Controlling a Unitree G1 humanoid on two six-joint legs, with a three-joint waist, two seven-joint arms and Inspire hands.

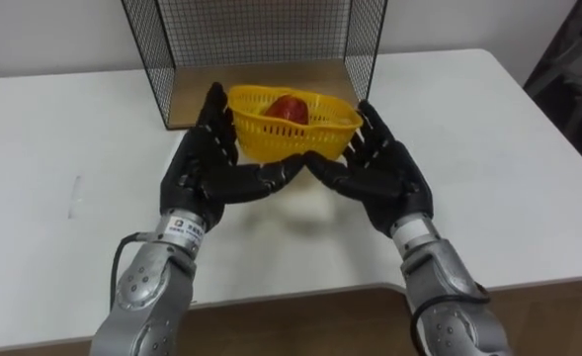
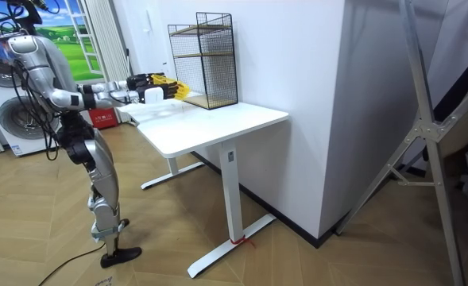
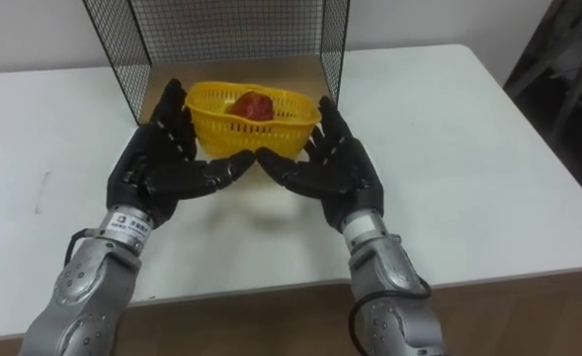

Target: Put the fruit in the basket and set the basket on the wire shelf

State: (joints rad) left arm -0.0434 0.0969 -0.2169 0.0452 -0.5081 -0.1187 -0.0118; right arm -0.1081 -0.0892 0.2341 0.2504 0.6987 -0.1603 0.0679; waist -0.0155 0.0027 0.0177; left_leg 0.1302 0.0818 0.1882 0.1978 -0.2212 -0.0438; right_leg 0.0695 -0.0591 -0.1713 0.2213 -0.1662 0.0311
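Observation:
A yellow plastic basket (image 1: pixel 292 121) with a red fruit (image 1: pixel 291 108) inside is carried just above the white table (image 1: pixel 488 148), in front of the black wire shelf (image 1: pixel 261 44). My left hand (image 1: pixel 211 163) and right hand (image 1: pixel 379 168) cup the basket from either side with straight fingers, thumbs meeting under its near rim. In the right eye view the basket (image 3: pixel 254 117) holds the fruit (image 3: pixel 253 104) between my left hand (image 3: pixel 162 163) and right hand (image 3: pixel 330 163). The room view shows both arms stretched out with the basket (image 2: pixel 168 84) at the shelf (image 2: pixel 204 59).
The shelf has a wooden bottom board (image 1: pixel 271 84) open toward me, and a second level higher up. The table's near edge (image 1: pixel 300 289) is right below my forearms. I stand at the table's long side; a washing machine (image 2: pixel 3 103) is behind me.

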